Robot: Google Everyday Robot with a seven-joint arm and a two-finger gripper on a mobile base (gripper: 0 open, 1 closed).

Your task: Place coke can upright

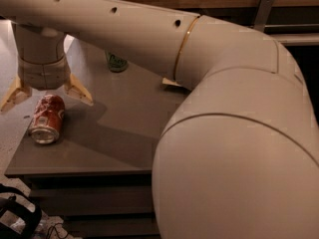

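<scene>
The red coke can [46,118] lies on its side near the left front of the grey table [119,128], its silver end facing the front edge. My gripper [46,96] hangs open just above the can's far end, one tan finger [79,90] to the can's right and the other [14,94] to its left, beyond the table's edge. The fingers straddle the can without touching it. My large cream arm fills the right side and top of the view.
A green soda can [116,62] stands upright at the back of the table, partly hidden by my arm. A small tan object [171,83] lies by the arm mid-table. Dark cables and gear [17,215] sit on the floor at the lower left.
</scene>
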